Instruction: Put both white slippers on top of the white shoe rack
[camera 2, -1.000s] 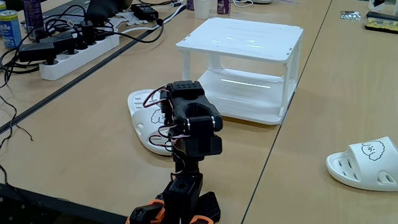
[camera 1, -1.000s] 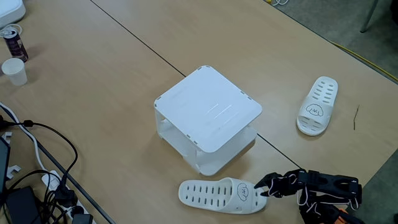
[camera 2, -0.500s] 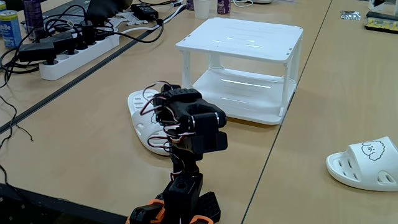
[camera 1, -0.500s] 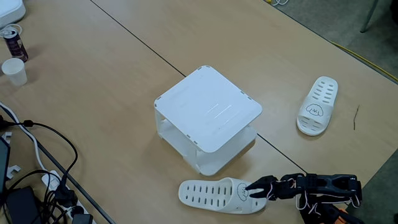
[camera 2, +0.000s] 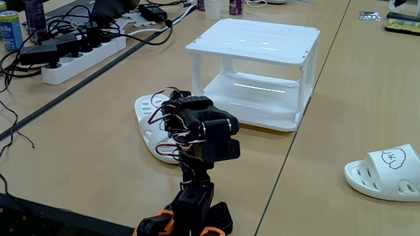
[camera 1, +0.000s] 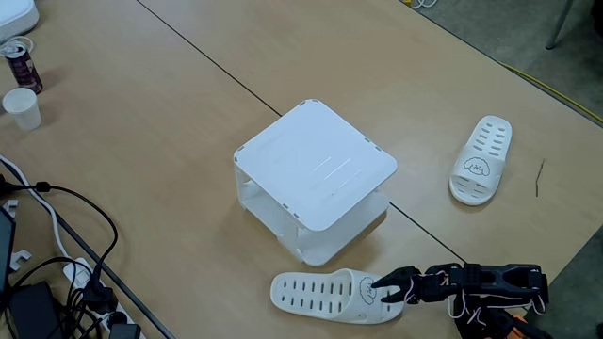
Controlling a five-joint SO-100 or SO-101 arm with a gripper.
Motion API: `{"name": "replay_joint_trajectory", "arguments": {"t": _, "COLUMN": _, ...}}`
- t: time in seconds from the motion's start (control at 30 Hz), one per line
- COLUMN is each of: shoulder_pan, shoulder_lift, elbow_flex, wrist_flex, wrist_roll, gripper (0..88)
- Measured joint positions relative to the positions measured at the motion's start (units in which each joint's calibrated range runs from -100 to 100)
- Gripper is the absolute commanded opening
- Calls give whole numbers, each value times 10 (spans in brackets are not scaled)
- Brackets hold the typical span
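The white shoe rack (camera 1: 316, 169) stands mid-table, its flat top bare; in the other fixed view the white shoe rack (camera 2: 256, 40) shows two tiers. One white slipper (camera 1: 320, 295) lies flat in front of it, toe end toward the arm. My gripper (camera 1: 381, 290) is low at that slipper's strap, jaws open, one finger over the strap by the puppy face. The arm (camera 2: 203, 131) hides part of this white slipper (camera 2: 146, 121). The other white slipper (camera 1: 481, 160) lies alone on the table to the right, also seen as the white slipper (camera 2: 384, 172).
A power strip (camera 2: 79, 56) with tangled cables (camera 1: 57, 264) lies along the table's left edge. A can (camera 1: 21, 61) and a paper cup (camera 1: 22, 106) stand at the far left. A dark seam (camera 1: 207, 61) crosses the tabletop.
Over the last second the gripper reached forward from just short of the near slipper's toe onto its strap. Since half a second ago nothing has visibly moved.
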Motion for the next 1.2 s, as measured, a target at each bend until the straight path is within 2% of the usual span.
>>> {"name": "replay_joint_trajectory", "arguments": {"t": 0.43, "shoulder_pan": 49, "shoulder_lift": 1, "elbow_flex": 44, "wrist_flex": 1, "wrist_roll": 0, "gripper": 222}}
{"name": "replay_joint_trajectory", "arguments": {"t": 1.07, "shoulder_pan": 34, "shoulder_lift": 1, "elbow_flex": 54, "wrist_flex": 1, "wrist_roll": 0, "gripper": 224}}
{"name": "replay_joint_trajectory", "arguments": {"t": 1.2, "shoulder_pan": 32, "shoulder_lift": 1, "elbow_flex": 54, "wrist_flex": -39, "wrist_roll": 0, "gripper": 223}}
